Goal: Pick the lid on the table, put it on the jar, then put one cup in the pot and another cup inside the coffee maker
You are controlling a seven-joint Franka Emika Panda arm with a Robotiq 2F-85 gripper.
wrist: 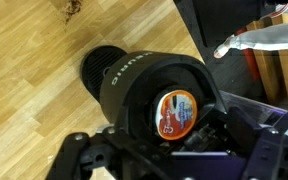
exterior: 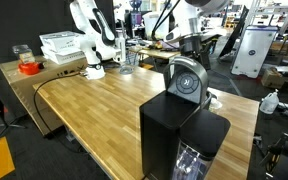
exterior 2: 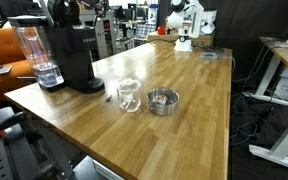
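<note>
In the wrist view I look straight down into the coffee maker's point(wrist: 134, 85) open head. An orange and white cup point(wrist: 176, 113) sits in its round chamber. My gripper point(wrist: 182, 137) hangs just above the cup, open, its dark fingers point(wrist: 82, 152) spread to either side and touching nothing. In both exterior views the gripper point(exterior: 189, 45) hovers over the head of the black coffee maker point(exterior: 184, 125) point(exterior 2: 72, 55). The glass jar point(exterior 2: 129, 94) and the metal pot point(exterior 2: 163, 102) stand side by side on the table; something small and reddish lies in the pot. Whether the lid is on the jar is unclear.
The wooden table point(exterior: 94, 105) runs long, with its edge close behind the coffee maker. A clear water tank point(exterior 2: 41, 58) is on the machine's side. At the far end stand a second white robot arm point(exterior: 89, 40), stacked white trays point(exterior: 62, 45) and a red item point(exterior: 28, 67).
</note>
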